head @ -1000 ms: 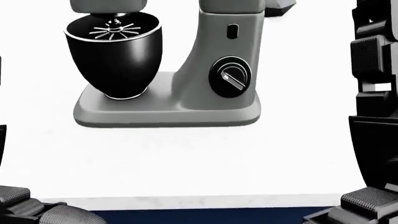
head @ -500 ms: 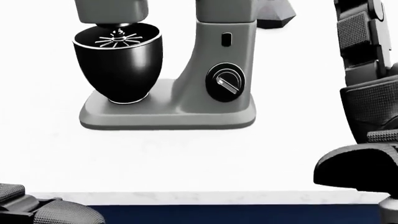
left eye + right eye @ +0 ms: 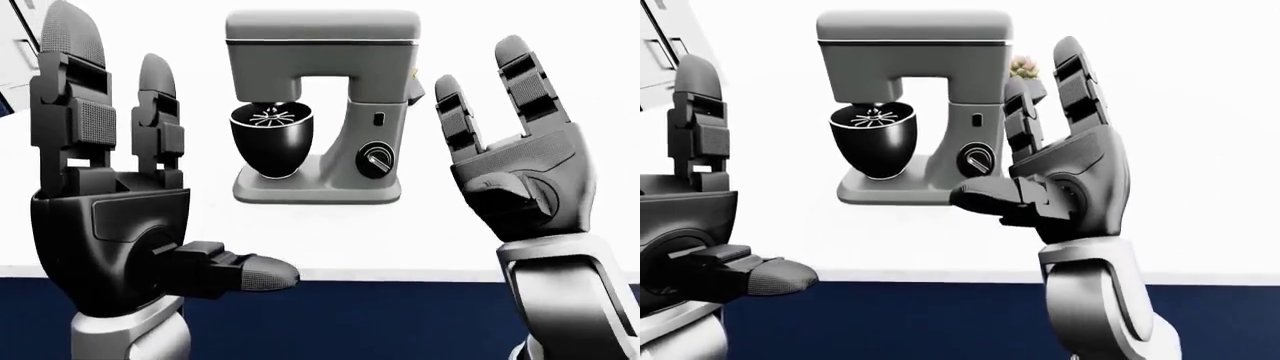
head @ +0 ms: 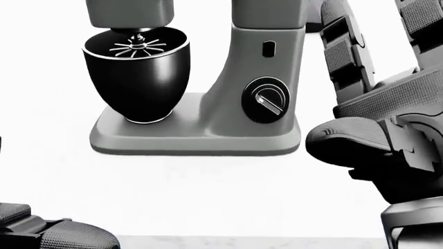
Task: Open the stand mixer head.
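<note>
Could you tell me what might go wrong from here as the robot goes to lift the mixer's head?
1. Both hands, the left hand and the right hand, are open and touching nothing; a reach that lands low could nudge the mixer along the counter rather than tilt its head.
2. The beater sits down inside the black bowl, so a push on the bowl could dislodge it.
3. The dial faces the right hand and may get bumped.

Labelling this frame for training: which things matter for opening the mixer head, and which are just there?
For the job:
stand mixer head, still down
left hand, open
right hand, open

Just there:
black bowl
dial
white counter
small plant behind the mixer
</note>
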{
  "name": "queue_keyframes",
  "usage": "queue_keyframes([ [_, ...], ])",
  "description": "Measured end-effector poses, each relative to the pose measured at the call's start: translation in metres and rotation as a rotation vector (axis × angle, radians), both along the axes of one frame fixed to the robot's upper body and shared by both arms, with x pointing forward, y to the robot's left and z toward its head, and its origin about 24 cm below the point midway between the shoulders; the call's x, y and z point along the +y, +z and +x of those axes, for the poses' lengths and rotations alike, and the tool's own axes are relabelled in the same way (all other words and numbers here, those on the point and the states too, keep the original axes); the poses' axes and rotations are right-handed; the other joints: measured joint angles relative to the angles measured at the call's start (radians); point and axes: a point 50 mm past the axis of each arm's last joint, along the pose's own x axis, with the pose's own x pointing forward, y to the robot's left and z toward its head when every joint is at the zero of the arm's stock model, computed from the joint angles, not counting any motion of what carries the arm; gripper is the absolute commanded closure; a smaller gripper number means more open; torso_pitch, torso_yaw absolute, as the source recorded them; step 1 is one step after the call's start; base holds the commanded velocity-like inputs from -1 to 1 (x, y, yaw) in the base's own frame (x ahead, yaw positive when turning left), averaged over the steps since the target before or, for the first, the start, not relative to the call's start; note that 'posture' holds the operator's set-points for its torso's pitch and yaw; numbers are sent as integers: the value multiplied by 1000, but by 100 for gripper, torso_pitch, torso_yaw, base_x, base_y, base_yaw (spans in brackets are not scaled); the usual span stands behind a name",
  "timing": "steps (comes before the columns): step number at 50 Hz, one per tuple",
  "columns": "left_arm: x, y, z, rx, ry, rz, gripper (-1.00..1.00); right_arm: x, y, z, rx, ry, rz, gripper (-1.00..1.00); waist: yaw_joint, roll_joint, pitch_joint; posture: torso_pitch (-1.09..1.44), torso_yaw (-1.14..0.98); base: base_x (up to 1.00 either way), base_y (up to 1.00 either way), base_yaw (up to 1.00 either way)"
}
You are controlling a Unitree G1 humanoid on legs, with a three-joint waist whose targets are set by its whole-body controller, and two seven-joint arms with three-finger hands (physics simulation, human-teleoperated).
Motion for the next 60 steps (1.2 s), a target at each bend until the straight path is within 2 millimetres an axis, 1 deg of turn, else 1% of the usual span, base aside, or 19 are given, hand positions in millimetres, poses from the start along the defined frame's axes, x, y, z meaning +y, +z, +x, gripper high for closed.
queue_keyframes([
  [14, 0, 0, 0, 0, 4, 1, -100, 11, -10, -10, 23, 44, -14, -100, -3, -2, -5, -33, 0, 0, 0, 0],
  [19, 0, 0, 0, -1, 0, 1, -100, 13, -12, -10, 30, 49, -19, -100, -3, -2, -6, -33, 0, 0, 0, 0],
  [34, 0, 0, -1, -2, 0, -2, -100, 14, -16, 5, 80, 35, -16, -100, -1, -1, -3, -33, 0, 0, 0, 0],
  [41, 0, 0, -1, -1, 1, 1, -100, 16, -26, 10, 135, 36, -16, -100, -1, -1, -2, -33, 0, 0, 0, 0],
  [47, 0, -1, 0, 2, 2, 1, -100, 22, -28, 6, 127, 59, -37, -100, -1, 2, -1, -33, 0, 0, 0, 0],
  [52, 0, -1, 0, 2, 0, 3, -100, 26, -25, 6, 111, 70, -42, -100, 0, 2, -3, -33, 0, 0, 0, 0],
  [60, 0, -1, 0, 2, 0, 2, -100, 27, -27, 9, 117, 70, -48, -100, 0, 3, -4, -33, 0, 0, 0, 0],
])
